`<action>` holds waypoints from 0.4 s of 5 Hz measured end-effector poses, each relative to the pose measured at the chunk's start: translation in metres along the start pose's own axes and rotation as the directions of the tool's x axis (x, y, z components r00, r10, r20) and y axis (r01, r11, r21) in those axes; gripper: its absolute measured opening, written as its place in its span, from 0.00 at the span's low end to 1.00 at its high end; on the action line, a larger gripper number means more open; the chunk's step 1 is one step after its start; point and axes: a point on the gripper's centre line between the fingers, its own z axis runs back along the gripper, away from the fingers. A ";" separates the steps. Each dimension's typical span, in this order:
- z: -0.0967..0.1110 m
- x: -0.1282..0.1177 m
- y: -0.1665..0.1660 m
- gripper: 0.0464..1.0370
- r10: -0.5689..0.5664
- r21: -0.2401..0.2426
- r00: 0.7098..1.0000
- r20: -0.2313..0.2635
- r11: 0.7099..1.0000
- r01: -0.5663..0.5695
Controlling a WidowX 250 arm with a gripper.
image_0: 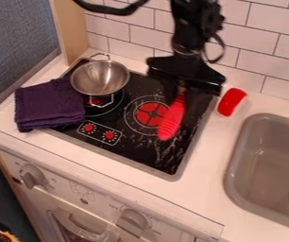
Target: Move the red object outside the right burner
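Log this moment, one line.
Elongated ribbed red object: overlaps round red-centred right burner in view | black end effector: at object's upper end | task: unfinished

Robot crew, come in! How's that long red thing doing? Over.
Gripper at upper end of long red object. Object partly over right burner. Second red piece on counter, right of stove, possibly in the way.

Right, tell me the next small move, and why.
Probably ease the gripper slightly toward the sink, if it has hold of the red tool, which I can't confirm. It is at the tool's upper end, and in this view the tool overlaps the right burner's ring, so it seems not yet outside.
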 end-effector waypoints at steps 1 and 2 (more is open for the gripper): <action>0.000 -0.004 -0.031 0.27 -0.058 -0.063 0.998 0.024 0.996 0.060; -0.015 -0.008 -0.053 0.27 -0.102 -0.102 0.994 0.036 0.989 0.105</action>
